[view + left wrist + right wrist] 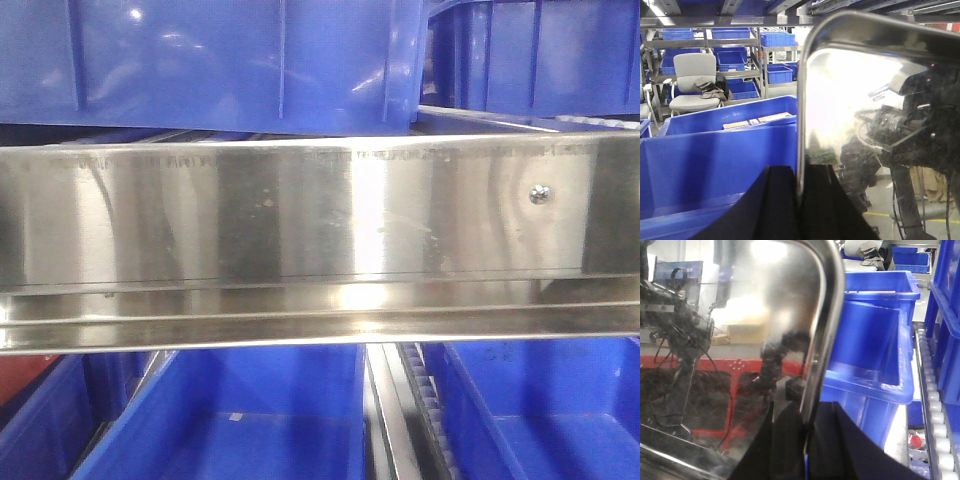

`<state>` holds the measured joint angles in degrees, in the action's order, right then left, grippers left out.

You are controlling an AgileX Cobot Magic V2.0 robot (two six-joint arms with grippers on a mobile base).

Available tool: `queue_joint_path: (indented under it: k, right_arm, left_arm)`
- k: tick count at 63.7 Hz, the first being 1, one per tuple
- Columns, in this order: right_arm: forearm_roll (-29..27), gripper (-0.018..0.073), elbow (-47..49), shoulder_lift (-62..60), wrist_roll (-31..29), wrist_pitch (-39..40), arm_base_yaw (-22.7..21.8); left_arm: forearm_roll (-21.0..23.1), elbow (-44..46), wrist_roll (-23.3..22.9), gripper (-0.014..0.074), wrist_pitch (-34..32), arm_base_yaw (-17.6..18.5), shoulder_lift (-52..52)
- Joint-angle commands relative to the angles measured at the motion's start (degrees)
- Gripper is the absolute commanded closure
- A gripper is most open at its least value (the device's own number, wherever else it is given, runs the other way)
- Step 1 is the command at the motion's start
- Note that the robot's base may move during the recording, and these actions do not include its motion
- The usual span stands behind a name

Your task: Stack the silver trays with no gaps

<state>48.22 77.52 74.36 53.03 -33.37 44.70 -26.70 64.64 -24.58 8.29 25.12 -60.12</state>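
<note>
I see a long steel shelf rail (pixel 300 215) mid-frame, blue plastic bins (pixel 230 60) above and below; left wrist view, upper left: grey office chair (pixel 694 82).

Left end effector (pixel 799 172), right end effector (pixel 807 416), black

A long steel shelf rail (pixel 300 220) crosses the front view from side to side, with one screw (pixel 540 194) near its right end and a bright glare of light in its middle. Blue plastic bins (pixel 200 60) stand above it, and open blue bins (pixel 250 420) lie below, with a roller track (pixel 400 420) between two of them.

In the left wrist view there are metal racks (pixel 760 70) behind, loaded with small blue bins (pixel 777 39) – and before them a grey office chair (pixel 695 80) with a dark cloth (pixel 712 90) on its seat. A big blue bin (pixel 715 160) stands nearer.

In the right wrist view, a roller conveyor (pixel 930 405) runs beside another blue bin (pixel 875 340).
</note>
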Motion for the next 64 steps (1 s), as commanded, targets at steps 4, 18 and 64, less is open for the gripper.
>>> queue_joint_path:
  k: [4,18,64]
  right_arm:
    - [1.3,0.0617,0.1,0.5,-1.4,26.5,1.1]
    - [1.3,0.0617,0.1,0.5,-1.4,27.9,1.1]
    - [1.3,0.0617,0.1,0.5,-1.4,29.6,1.1]
  left_arm:
    - [-0.8,0.4,0.1,0.0606,-6.2,1.5,-0.1]
    - [-1.0,0.4,0.1,0.0606,-4.3,1.5,-0.1]
    - [-1.0,0.4,0.1,0.0606,-1.5,1.5,-0.1]
